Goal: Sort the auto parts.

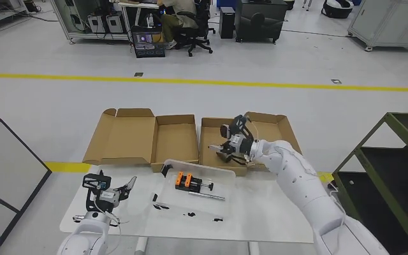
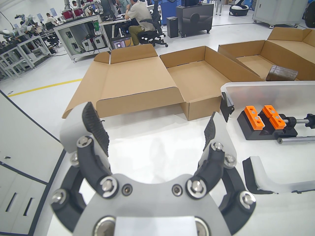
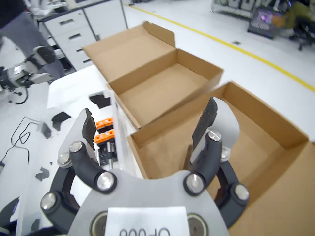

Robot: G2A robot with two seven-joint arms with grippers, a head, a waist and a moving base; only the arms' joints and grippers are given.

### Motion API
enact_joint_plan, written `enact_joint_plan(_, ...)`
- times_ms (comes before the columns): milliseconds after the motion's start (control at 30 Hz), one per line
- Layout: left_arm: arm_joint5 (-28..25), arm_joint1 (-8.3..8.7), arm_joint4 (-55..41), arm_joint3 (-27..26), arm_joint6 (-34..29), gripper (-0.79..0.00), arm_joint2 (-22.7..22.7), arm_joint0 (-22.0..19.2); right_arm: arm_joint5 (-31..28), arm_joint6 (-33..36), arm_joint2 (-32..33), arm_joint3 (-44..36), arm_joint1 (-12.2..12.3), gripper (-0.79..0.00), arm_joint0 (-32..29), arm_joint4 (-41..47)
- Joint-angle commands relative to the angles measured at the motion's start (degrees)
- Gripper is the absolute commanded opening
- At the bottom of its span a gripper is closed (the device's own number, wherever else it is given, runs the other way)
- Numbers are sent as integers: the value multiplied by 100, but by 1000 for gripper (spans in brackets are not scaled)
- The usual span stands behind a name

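Cardboard box (image 3: 265,119) lying open beneath my right pincer (image 3: 150,109), its ridged black pads (image 3: 205,121) standing wide apart and empty, my left pincer (image 2: 150,114) gaping over the smooth white table (image 2: 160,148), orange-jawed black vise (image 2: 263,121) sitting in the clear plastic tray (image 2: 270,93), small black parts (image 1: 159,205) lying nearby.

Brown boxes (image 1: 175,143), orange-and-black vise (image 1: 185,182), white table (image 1: 268,213)

The white table (image 1: 274,220) carries two open cardboard boxes side by side at its far edge, a left box (image 1: 175,137) and a right box (image 1: 213,134). Nearer lies a clear tray (image 1: 223,171), with small black parts (image 1: 160,205) scattered before it.
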Motion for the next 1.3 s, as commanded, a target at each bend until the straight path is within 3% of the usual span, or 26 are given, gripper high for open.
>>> enact_joint_plan(0, 0, 0, 0, 0, 0, 0, 0, 0, -195, -64, 157, -872, 180, 0, -417, -455)
enact_joint_plan(133, 0, 0, 0, 0, 0, 0, 0, 0, -168, 572, 410, -2177, 423, 0, -1160, -792)
enact_joint_plan(400, 0, 0, 0, 0, 0, 0, 0, 0, 438, 2286, 380, -3259, 522, 0, -1638, -484)
enact_joint_plan(1200, 0, 0, 0, 0, 0, 0, 0, 0, 487, 2455, 352, -3408, 524, 0, -1667, -377)
enact_joint_plan(1267, 116, 10, 270, -212, 75, 0, -66, -43, 487, 2455, 352, -3408, 524, 0, -1667, -377)
